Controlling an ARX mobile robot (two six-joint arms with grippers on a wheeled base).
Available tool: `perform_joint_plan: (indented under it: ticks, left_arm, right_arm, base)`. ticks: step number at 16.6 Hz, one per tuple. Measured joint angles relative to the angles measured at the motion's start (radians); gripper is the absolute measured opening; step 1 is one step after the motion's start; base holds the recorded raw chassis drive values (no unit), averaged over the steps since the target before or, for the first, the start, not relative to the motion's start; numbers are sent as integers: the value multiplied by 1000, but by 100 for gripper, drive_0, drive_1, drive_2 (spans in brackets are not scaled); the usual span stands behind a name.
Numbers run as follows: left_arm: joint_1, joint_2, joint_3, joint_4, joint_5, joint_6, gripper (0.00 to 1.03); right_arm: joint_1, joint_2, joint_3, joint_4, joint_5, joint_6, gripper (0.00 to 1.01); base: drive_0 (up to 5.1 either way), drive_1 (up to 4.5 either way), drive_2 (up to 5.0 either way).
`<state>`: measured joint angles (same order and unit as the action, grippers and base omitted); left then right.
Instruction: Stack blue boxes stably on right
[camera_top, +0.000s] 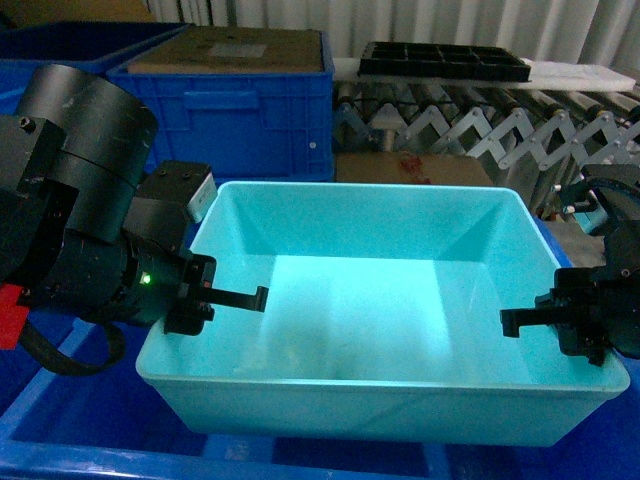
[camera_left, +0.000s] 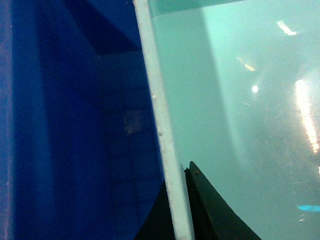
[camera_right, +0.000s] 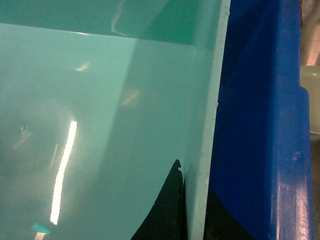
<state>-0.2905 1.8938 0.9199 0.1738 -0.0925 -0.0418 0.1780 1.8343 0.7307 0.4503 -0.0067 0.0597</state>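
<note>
Pale blue tub (camera_top: 380, 300) sits between my two pincers, long axis running pincer to pincer; left gripper (camera_top: 200, 295) clamped astride its left rim, right gripper (camera_top: 590, 325) astride its right rim; dark blue crate (camera_top: 60, 445) directly beneath.

One turquoise tub (camera_top: 400, 280), several dark blue crates (camera_top: 235, 110).

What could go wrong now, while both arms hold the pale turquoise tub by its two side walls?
1. Each gripper, left and right, pinches only the thin rim of the pale turquoise rectangular plastic tub; it may slip and tilt if one arm moves faster.
2. The tub sits close inside the dark blue plastic crate; its wall could catch there.
</note>
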Motion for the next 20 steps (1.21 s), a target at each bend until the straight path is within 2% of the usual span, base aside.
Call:
perform_joint_plan:
  ticks: [8, 9, 10, 14, 15, 16, 20]
  left_arm:
    - [0, 0, 0, 0, 0, 4, 2]
    - [5, 0, 4, 8, -8, 51, 19]
    - [12, 0, 11, 9, -11, 77, 50]
    - [11, 0, 11, 9, -11, 77, 90]
    - [11, 0, 11, 9, -11, 78, 100]
    - [11, 0, 11, 9, -11, 79, 98]
    - [11, 0, 11, 10, -11, 80, 98]
  right_arm:
    - [0, 0, 0, 0, 0, 0, 2]
    - [0, 0, 0, 0, -18, -37, 24]
    - [0, 0, 1, 0, -19, -53, 56]
    - [0, 0, 1, -1, -19, -53, 96]
    - [0, 0, 1, -1, -19, -53, 100]
    - [0, 0, 1, -1, -19, -54, 97]
    - [0, 0, 1, -1, -19, -54, 98]
  base:
    - [0, 0, 0]
    - [0, 0, 0]
    - [0, 0, 0]
    - [0, 0, 0]
    - [0, 0, 0]
    - [0, 0, 0]
    - [0, 0, 0]
